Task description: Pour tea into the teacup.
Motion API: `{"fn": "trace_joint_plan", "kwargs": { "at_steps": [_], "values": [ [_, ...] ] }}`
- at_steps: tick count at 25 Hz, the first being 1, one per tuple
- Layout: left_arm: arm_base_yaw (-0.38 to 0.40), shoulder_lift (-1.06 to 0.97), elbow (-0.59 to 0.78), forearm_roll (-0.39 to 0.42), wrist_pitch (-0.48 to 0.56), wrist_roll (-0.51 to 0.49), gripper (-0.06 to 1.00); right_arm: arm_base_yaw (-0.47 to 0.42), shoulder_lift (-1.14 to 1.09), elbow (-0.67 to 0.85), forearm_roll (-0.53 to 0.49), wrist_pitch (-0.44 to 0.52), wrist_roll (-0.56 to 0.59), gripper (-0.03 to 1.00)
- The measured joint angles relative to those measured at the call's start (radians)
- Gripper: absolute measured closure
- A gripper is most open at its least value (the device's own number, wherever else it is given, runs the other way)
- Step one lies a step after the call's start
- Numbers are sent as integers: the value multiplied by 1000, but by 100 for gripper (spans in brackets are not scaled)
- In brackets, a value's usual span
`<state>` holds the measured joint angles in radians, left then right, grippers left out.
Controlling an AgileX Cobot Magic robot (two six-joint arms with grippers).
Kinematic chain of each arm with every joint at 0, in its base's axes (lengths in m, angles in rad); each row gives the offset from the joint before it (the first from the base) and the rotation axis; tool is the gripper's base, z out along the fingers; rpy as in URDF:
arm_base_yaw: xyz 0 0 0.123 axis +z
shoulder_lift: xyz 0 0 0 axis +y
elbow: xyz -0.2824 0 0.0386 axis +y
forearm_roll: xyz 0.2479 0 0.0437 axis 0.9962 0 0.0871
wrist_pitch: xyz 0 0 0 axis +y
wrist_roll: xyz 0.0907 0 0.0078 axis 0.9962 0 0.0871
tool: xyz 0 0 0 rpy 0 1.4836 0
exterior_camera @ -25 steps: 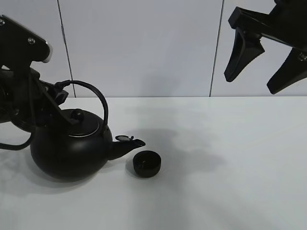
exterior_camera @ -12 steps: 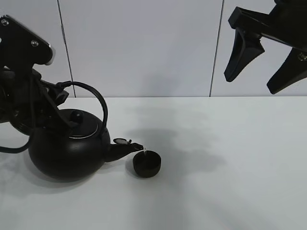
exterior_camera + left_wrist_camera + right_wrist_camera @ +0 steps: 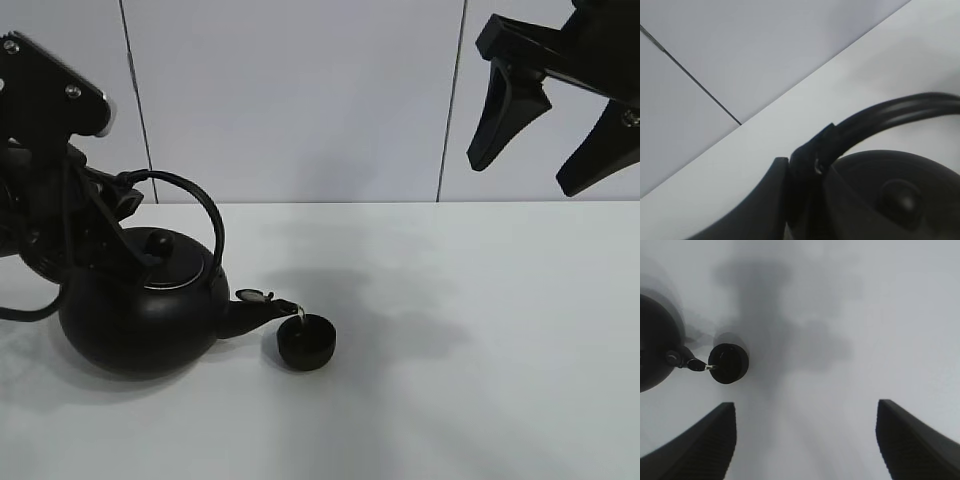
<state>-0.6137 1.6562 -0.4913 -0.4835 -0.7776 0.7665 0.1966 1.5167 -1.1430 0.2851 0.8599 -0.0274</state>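
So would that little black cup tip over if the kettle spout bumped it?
Probably it would slide rather than tip: the teacup looks low and wide, sitting flat on the smooth white table. It looks tiny beside the kettle, so likely light and easy to shove. The tea trickling in may slosh out.

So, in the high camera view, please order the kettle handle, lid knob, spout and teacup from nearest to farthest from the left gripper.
Counting from the left gripper:
1. the kettle handle: gripped at its left end.
2. the lid knob: on top of the kettle, under the handle.
3. the spout: on the kettle's right side.
4. the teacup: on the table, right of the spout tip.
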Motion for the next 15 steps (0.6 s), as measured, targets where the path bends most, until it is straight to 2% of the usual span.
{"fn": "trace_joint_plan", "kwargs": {
  "at_steps": [15],
  "values": [
    [0, 0, 0, -1, 0, 14, 83, 0, 0, 0, 0, 1, 0, 43]
  ]
}}
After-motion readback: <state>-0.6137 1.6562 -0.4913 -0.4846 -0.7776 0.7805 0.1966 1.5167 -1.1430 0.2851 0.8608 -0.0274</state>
